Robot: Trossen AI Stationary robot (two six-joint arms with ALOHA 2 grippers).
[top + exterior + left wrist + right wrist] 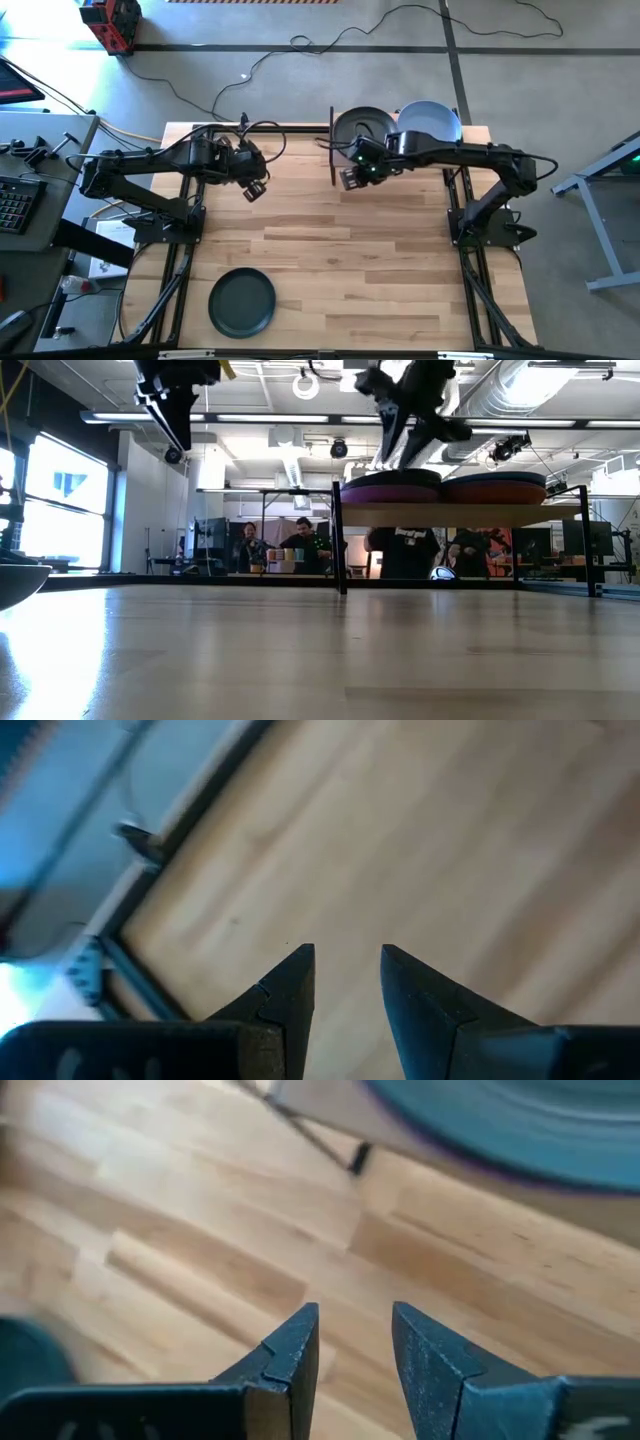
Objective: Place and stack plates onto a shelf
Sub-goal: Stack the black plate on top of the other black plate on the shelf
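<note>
wood planks fill your tabletop [340, 250] from above: your right gripper [352, 178] hangs just off the shelf [335, 150], where a dark plate [362, 127] and a pale blue plate [430, 122] top two stacks; your left gripper [255, 189] waits well apart.

low down, purple [390, 491] and orange-red [495, 491] plates lie underneath.

at both wrists the fingers [290, 995] [290, 1355] stand apart, empty. one dark plate [241, 301] lies far off, likely next.
</note>
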